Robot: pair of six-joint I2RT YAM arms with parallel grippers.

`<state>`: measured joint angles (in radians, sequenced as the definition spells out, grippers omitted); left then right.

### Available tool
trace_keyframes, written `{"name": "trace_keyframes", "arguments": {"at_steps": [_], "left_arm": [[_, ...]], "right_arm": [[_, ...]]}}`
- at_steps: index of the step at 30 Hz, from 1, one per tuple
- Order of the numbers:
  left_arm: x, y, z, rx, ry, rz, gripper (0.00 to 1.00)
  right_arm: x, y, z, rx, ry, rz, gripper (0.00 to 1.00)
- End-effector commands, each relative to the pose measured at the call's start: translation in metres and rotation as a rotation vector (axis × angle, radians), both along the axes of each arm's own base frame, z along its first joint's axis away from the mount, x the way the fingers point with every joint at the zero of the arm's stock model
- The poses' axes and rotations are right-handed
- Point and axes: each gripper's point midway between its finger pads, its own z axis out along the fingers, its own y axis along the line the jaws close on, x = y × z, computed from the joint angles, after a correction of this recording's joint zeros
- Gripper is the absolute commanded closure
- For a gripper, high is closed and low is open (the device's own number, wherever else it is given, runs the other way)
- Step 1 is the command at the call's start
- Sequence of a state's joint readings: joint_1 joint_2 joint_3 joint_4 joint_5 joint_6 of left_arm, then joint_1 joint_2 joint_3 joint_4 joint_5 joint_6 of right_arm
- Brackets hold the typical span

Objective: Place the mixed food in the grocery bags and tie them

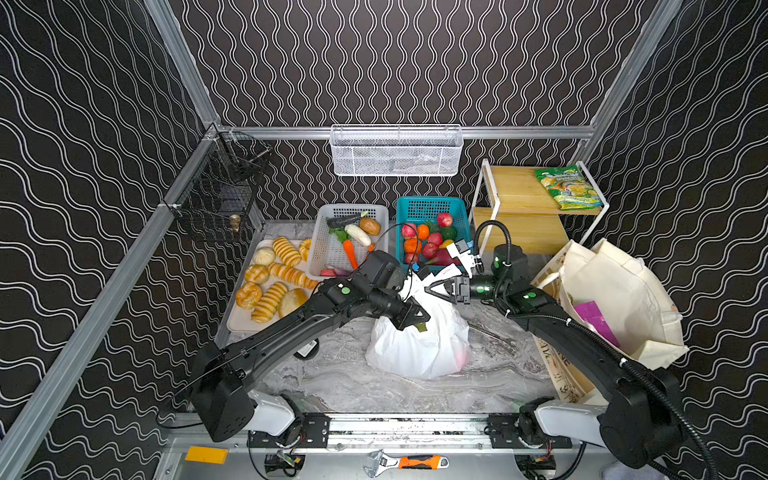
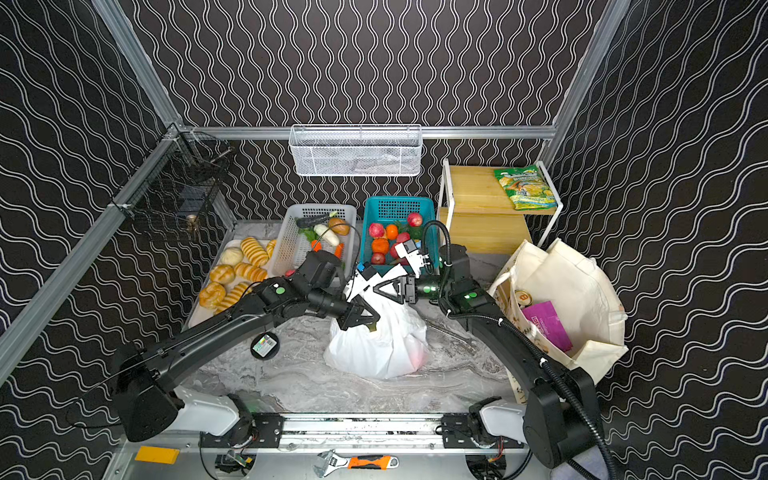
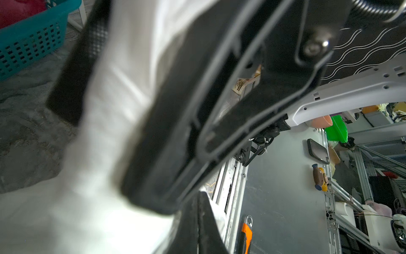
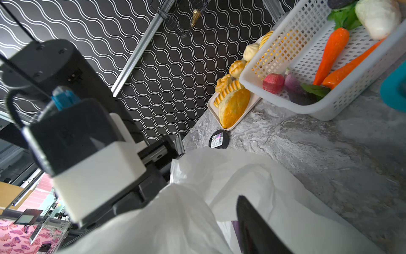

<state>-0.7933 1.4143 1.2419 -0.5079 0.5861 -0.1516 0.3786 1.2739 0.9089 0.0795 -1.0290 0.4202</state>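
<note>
The white plastic bag stands bulging in the middle of the marble table, and something red shows faintly through its side. My left gripper is shut at the bag's top, with white film against both pressed fingers. My right gripper reaches in from the right, half open and closing on a bunched strip of the bag's neck. A purple packet edge shows inside. The cream canvas tote slumps at the right, holding a purple packet.
At the back stand a white basket of toy vegetables and a teal basket of fruit. A bread tray lies at the left. A wooden shelf carries a green packet. A black disc lies near the left arm.
</note>
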Motion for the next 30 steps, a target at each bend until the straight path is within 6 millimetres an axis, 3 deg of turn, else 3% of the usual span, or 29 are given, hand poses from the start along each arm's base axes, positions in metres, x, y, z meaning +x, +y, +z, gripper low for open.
{"name": "trace_keyframes", "arguments": {"at_steps": [1,6,8,11,13,18,21,25,30], "left_arm": [[-0.001,0.003,-0.002,0.022,-0.02,-0.013,1.0],[-0.002,0.003,0.0,0.025,-0.03,-0.025,1.0],[-0.002,0.004,0.005,0.018,-0.043,-0.029,0.92],[-0.005,0.005,0.022,-0.017,-0.075,-0.039,0.69],[-0.01,0.007,0.037,-0.051,-0.109,-0.055,0.59],[-0.016,0.014,0.064,-0.099,-0.189,-0.068,0.44],[-0.01,0.022,0.077,-0.092,-0.267,-0.024,0.39],[0.02,0.041,0.075,0.055,-0.346,0.109,0.13],[0.03,0.042,0.058,0.185,-0.302,-0.02,0.01]], "right_arm": [[0.001,0.001,0.005,0.006,-0.037,0.0,0.61],[0.003,0.0,0.011,0.018,-0.066,-0.013,0.84],[0.003,0.0,0.012,0.02,-0.08,-0.016,0.89],[0.003,-0.001,0.015,0.021,-0.109,-0.028,0.9],[0.004,-0.003,0.016,0.021,-0.124,-0.043,0.9],[0.003,-0.004,0.019,0.026,-0.145,-0.052,0.91],[0.003,-0.004,0.02,0.026,-0.148,-0.052,0.91],[0.001,-0.005,0.021,0.026,-0.154,-0.052,0.91],[0.0,-0.006,0.02,0.021,-0.158,-0.054,0.91]]}}
